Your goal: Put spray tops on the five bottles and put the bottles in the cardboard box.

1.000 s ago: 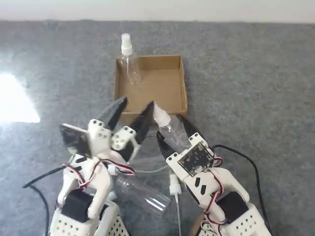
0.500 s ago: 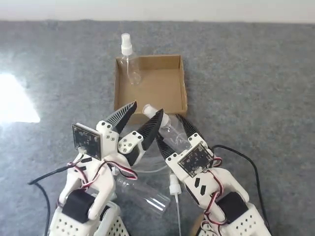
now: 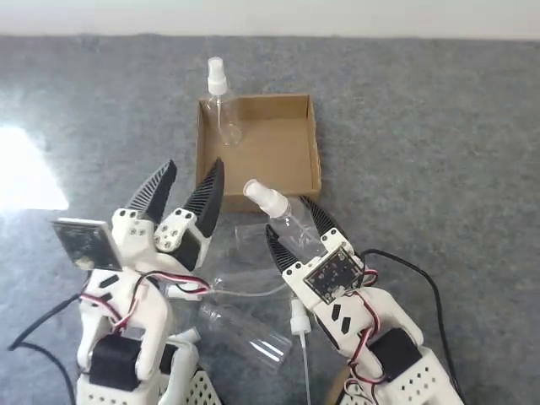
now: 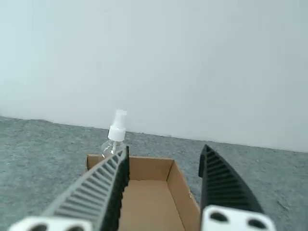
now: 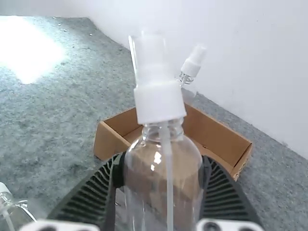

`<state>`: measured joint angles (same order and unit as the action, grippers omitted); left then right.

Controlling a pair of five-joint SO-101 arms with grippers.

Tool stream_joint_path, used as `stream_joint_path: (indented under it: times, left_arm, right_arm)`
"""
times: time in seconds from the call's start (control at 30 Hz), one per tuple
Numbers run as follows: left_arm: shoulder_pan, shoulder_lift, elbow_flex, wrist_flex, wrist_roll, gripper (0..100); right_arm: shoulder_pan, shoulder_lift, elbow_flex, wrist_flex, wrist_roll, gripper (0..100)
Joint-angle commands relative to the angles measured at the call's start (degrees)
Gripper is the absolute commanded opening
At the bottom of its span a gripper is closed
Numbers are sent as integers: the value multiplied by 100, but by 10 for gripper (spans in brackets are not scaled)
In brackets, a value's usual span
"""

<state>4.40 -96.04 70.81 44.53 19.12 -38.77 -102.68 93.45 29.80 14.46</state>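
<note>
Right gripper [image 3: 289,224] is clamped around the bottle [image 5: 161,161], spray top on, tilted just in front of the cardboard box [image 3: 315,143]. Left gripper [image 3: 193,167] sits beside it, jaws wide.

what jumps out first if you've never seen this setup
A clear bottle with a white spray top, clamped in the right arm's jaws just short of the cardboard box. Beside it the left arm's jaws stand open and empty. A second topped bottle stands in the box's far left corner.
</note>
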Motion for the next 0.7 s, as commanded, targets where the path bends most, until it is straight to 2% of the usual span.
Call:
stream_joint_path:
  times: [0.0, 0.23, 0.4, 0.53, 0.67]
  left_arm:
    - [-141, 35, -119, -123, 211, 221]
    - [-105, 35, 523, -958, 193, 221]
    - [-97, 70, 629, -1029, 202, 221]
    - [378, 79, 760, -1011, 141, 221]
    - [923, 79, 884, -1011, -360, 201]
  right_arm:
    - [66, -145, -255, -145, -97, 111]
    - [66, -145, -369, -145, -97, 111]
    - [66, -145, -527, -92, -97, 112]
    - [66, -145, -527, -92, -97, 112]
    - [66, -145, -527, -92, -97, 112]
